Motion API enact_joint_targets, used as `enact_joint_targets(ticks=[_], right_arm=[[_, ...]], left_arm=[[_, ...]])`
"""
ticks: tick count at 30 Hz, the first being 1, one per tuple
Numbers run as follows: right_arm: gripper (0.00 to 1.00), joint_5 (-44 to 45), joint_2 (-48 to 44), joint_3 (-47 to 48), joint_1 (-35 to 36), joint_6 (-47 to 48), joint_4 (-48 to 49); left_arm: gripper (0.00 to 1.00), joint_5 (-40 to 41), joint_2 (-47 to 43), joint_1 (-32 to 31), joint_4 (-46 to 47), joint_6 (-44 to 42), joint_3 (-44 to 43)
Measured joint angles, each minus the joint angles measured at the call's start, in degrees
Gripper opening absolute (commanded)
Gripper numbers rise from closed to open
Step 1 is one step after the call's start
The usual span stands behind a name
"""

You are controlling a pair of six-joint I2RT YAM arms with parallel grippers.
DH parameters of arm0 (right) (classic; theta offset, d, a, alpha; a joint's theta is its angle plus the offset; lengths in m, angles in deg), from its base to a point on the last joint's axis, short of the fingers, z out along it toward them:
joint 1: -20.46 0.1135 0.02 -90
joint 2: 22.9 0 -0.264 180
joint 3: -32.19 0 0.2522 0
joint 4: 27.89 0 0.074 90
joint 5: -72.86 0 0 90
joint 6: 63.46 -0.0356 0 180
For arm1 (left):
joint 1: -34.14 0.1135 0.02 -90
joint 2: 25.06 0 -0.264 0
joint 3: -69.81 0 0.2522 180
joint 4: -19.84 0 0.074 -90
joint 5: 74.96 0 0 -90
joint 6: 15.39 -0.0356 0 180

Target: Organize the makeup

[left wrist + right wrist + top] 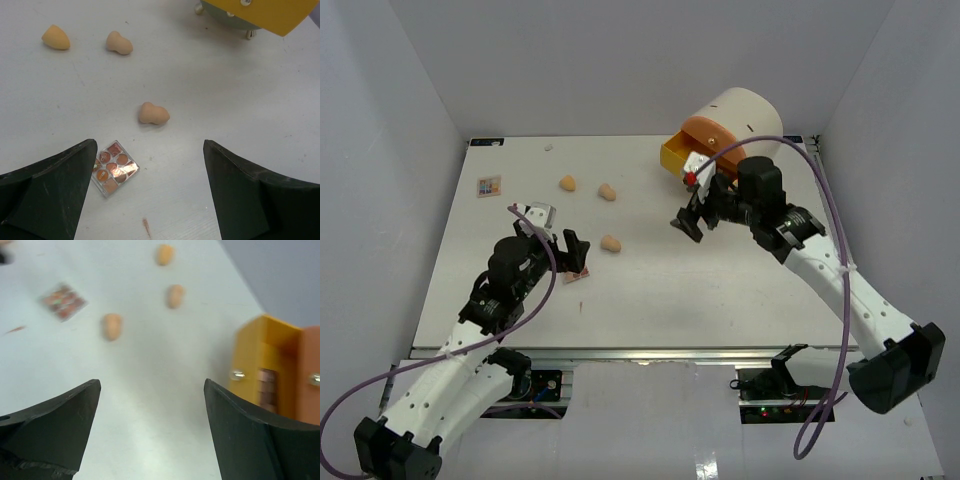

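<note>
Left gripper (149, 145) is seen with fingers spread wide and nothing held, well above the table (720, 290). An eyeshadow palette (114, 167) is laid flat just beside one finger. A peach sponge (154, 113) is seen just ahead of the gap. A second sponge (567, 183) and a third sponge (608, 191) are placed farther back, near each other. A second palette (488, 186) is seen near the far left edge. Right gripper (150, 382) is spread and empty too, positioned beside the open yellow drawer (265, 355) of the cream cylinder (745, 110).
</note>
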Motion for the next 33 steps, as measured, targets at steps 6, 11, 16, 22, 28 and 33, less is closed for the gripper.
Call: enact_joint_targets(ticks=[6, 11, 16, 22, 28, 33], right_arm=[[0.9, -18.4, -7.4, -18.7, -3.0, 2.6, -0.2], [0.9, -27.7, -9.4, -26.5, -10.2, 3.3, -0.5], [0.9, -30.1, -12.7, -26.7, -13.5, 3.1, 0.9], [0.9, -30.6, -14.8, -26.7, -14.1, 2.9, 1.3], [0.9, -30.2, -14.8, -26.7, -14.4, 2.9, 1.4], [0.9, -30.1, -14.4, -26.7, -14.6, 2.9, 1.6]], left_arm=[[0.98, -0.3, 8.1, 0.0, -4.6, 4.8, -3.7], [0.98, 0.9, 21.8, 0.2, -12.4, 12.3, -11.9], [0.98, 3.6, 35.4, 1.0, -18.0, 19.7, -16.6], [0.98, 3.7, 42.7, 3.1, -20.4, 23.9, -16.6], [0.98, 4.4, 46.7, 6.6, -19.1, 24.8, -16.4], [0.98, 5.7, 49.7, 7.5, -18.7, 25.6, -15.8]])
